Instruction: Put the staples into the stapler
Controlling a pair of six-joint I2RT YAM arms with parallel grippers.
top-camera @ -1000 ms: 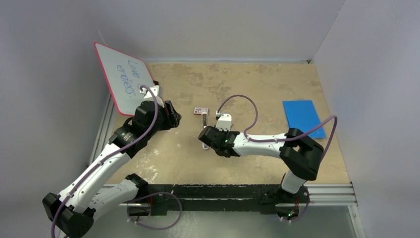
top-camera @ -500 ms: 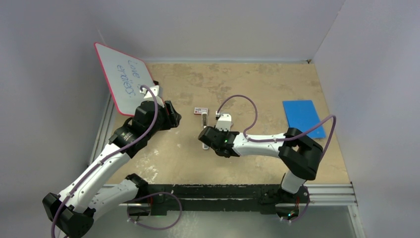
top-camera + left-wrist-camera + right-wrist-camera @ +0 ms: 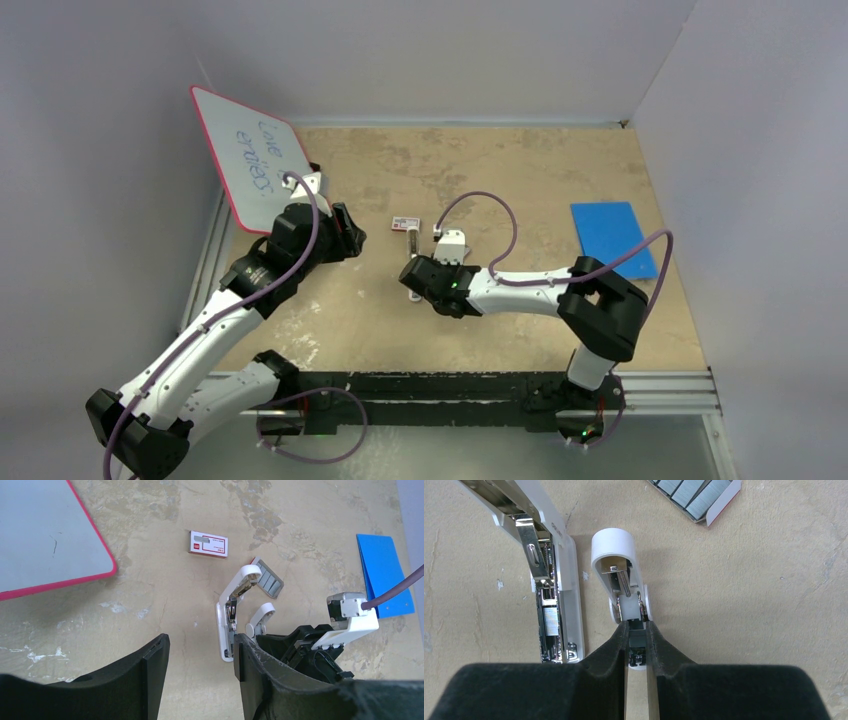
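The white stapler [image 3: 223, 625] lies opened on the table, its cover arched up and the metal channel [image 3: 549, 605] bare. A second, small white stapler stands opened just to the right of the long one. My right gripper [image 3: 637, 630] is shut on the small stapler's rear end, and a dark grey part shows between the tips. The staples [image 3: 694, 492], grey ribbed strips in an open tray, rest beyond the stapler [image 3: 270, 582]. My left gripper [image 3: 198, 645] hangs open and holds nothing, above the table to the left of the stapler [image 3: 412, 262].
A red-and-white little box [image 3: 208, 544] lies beyond the stapler. A red-rimmed whiteboard [image 3: 255, 160] leans at the far left, close to the left arm. A blue sheet [image 3: 612, 238] lies at the right. Grey walls close off the back and both sides.
The right arm has crept slightly to the left, with its gripper still shut. The left arm and the stapler have not visibly moved.
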